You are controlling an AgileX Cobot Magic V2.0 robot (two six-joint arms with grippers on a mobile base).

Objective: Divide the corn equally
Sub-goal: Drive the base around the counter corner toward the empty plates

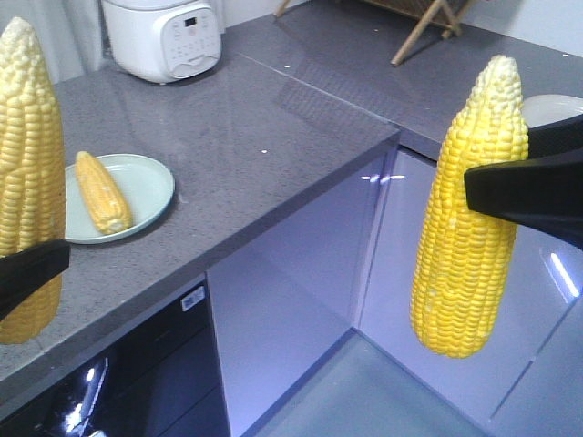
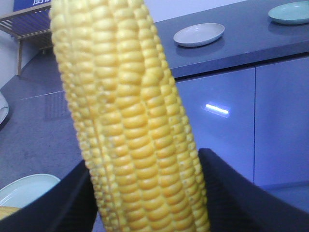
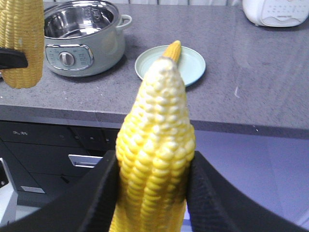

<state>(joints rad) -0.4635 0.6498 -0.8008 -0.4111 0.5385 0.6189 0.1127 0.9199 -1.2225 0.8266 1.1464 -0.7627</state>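
Knobbly tapered cob in left gripper, another cob in right gripper

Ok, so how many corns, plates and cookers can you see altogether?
Corn: 3
Plates: 3
Cookers: 2
Total: 8

A home kitchen: a grey speckled stone countertop runs over glossy lilac cabinet doors. A white rice cooker stands far beyond the left gripper. An electric pot and a mint plate sit ahead of the right gripper.
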